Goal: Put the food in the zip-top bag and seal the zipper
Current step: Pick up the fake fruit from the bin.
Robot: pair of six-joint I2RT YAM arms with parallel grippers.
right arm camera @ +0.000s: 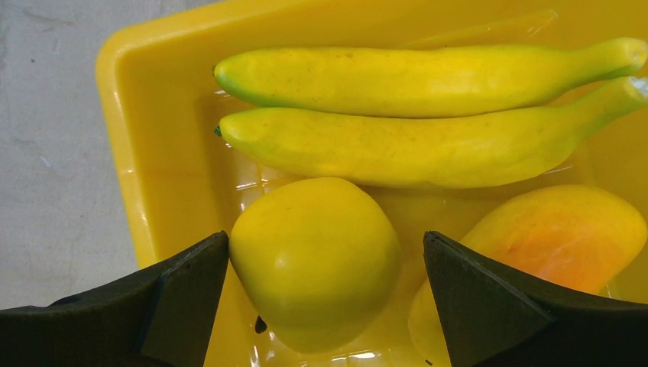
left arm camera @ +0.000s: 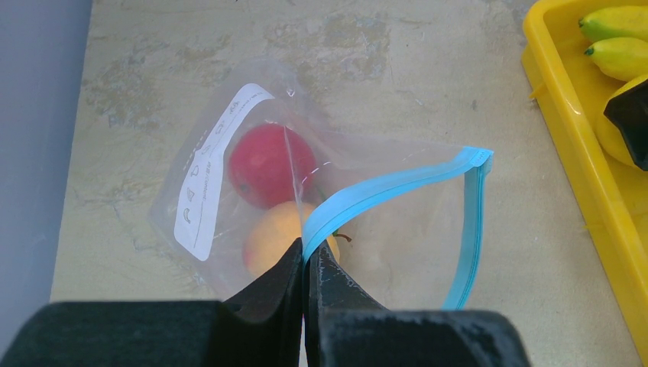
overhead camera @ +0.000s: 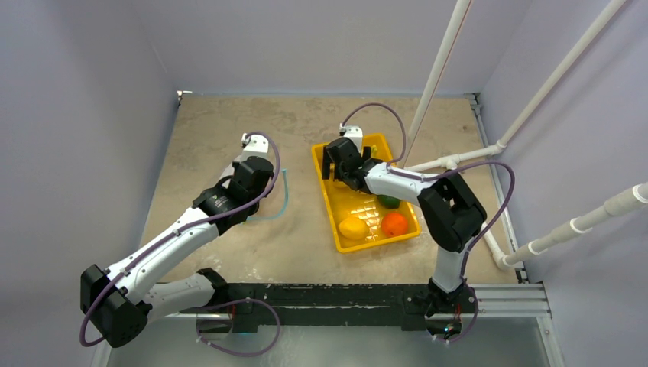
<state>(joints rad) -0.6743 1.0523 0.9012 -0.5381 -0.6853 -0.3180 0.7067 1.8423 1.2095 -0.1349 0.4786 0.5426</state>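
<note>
Zipper [left arm camera: 397, 187], left wrist view: pinched at lower centre by the shut left gripper [left arm camera: 306, 256], which holds the zip-top bag [left arm camera: 221, 168] mouth agape. A red apple [left arm camera: 271, 164] and a peach-coloured fruit [left arm camera: 279, 241] lie inside.

Right wrist view: right gripper [right arm camera: 325, 245], fingers spread wide, straddles a yellow apple [right arm camera: 315, 256] in the yellow tray [right arm camera: 145, 153]. It should close squarely across the middle, as the glossy skin may slip. Bananas [right arm camera: 428, 76] above and a mango [right arm camera: 550, 237] at right crowd it.

Top view: lemon [overhead camera: 353, 227], orange [overhead camera: 394, 223] and green fruit [overhead camera: 390, 201] sit at the tray's lower end.
</note>
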